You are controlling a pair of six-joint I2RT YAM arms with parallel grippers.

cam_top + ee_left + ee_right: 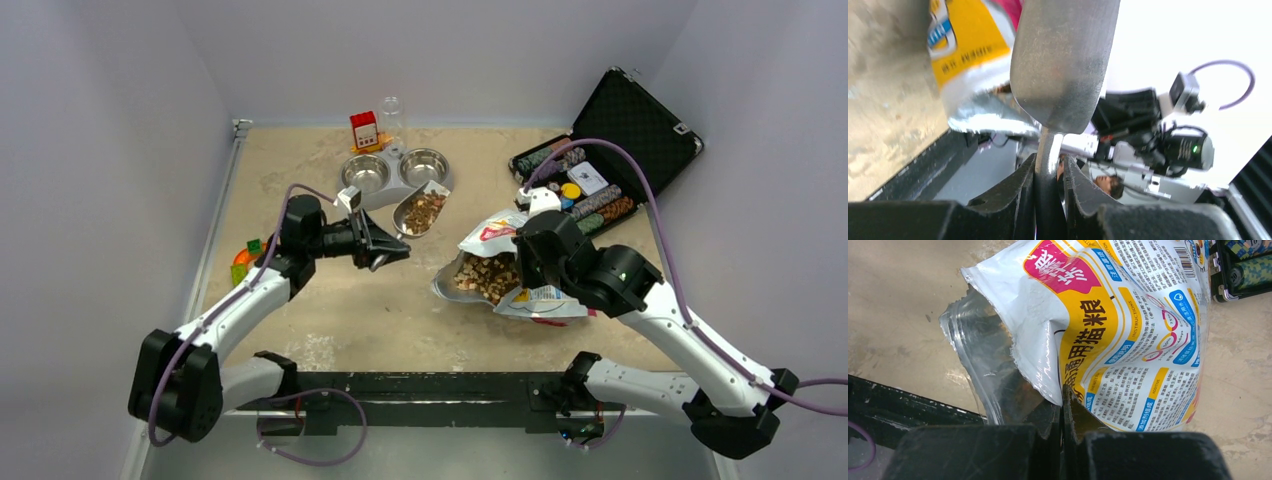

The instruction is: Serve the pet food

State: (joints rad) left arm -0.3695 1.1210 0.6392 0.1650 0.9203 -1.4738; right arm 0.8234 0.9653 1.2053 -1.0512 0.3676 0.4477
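The pet food shows as brown kibble in the open mouth of the white-and-yellow bag (pixel 487 275) at table centre, and heaped in a metal scoop (pixel 421 212). My left gripper (pixel 393 248) is shut on the scoop's handle (pixel 1048 160) and holds it level just in front of the right bowl (pixel 424 166) of a double metal feeder. The left bowl (pixel 365 173) shows bare metal. The left wrist view shows the scoop's underside (pixel 1063 60). My right gripper (pixel 1063 395) is shut on the torn edge of the bag (pixel 1128 330), holding its mouth open.
An open black case of poker chips (pixel 610 150) stands at the back right, close behind the bag. A small red box (pixel 365 130) and a clear bottle (pixel 391 118) sit behind the feeder. Coloured toy pieces (pixel 245 262) lie at the left edge. Walls close three sides.
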